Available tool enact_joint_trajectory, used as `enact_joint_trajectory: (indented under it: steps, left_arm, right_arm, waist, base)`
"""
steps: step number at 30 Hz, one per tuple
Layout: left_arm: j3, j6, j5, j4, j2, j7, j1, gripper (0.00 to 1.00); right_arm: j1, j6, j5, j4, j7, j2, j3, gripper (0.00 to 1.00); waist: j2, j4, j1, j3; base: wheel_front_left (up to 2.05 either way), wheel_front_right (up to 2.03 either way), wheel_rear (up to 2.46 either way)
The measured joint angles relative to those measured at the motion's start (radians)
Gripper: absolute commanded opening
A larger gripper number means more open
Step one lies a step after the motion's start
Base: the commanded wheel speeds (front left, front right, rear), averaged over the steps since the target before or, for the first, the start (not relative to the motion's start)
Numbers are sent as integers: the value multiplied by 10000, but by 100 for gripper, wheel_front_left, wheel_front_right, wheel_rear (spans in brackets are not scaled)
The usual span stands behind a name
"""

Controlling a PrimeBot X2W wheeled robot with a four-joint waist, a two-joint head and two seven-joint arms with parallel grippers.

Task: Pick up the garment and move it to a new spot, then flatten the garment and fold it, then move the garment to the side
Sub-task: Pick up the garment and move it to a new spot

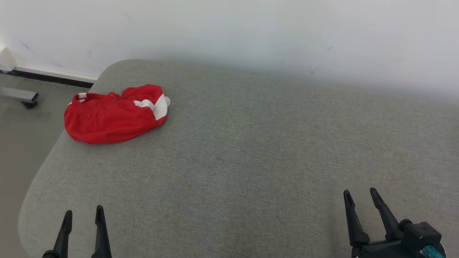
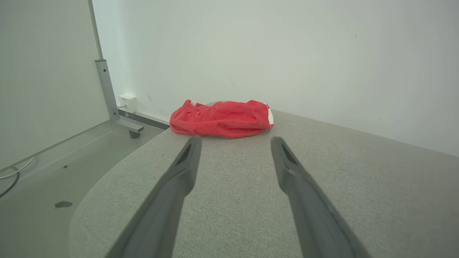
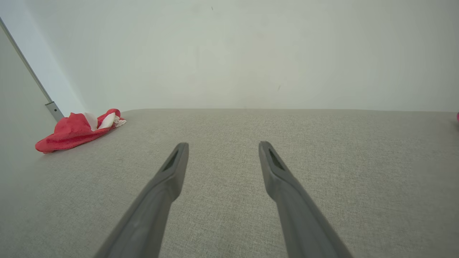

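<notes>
The red and white garment (image 1: 114, 114) lies bunched at the far left corner of the grey counter (image 1: 251, 150), while the left pincer (image 1: 83, 210) and right pincer (image 1: 359, 190) hover at the counter's near edge, both spread wide and holding nothing. The first pickup looks to be the step in hand. The left pincer, on the counter's left side, seems better placed to reach, and should come down over a thick ridge of cloth and close deep enough to gather several layers.
</notes>
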Motion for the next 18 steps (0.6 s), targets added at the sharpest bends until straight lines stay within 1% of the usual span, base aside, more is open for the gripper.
enact_joint_trajectory:
  steps: [8, 15, 18]
  left_arm:
    - [15, 59, -50, 73, 0, 0, 99, 100]
    - [146, 107, -102, 150, 2, 0, 156, 100]
    - [173, 111, -134, 153, 0, 0, 157, 100]
  right_arm:
    - [-34, 0, -8, 92, 2, -44, 205, 100]
    - [-48, 0, -15, 190, 0, -81, 272, 100]
    - [-49, 0, -15, 219, 0, -81, 316, 100]
  waist:
    - [0, 1158, 0, 64]
    - [0, 2024, 0, 63]
    - [0, 2200, 0, 38]
  base:
    - [0, 0, 0]
    - [0, 0, 0]
    - [0, 0, 0]
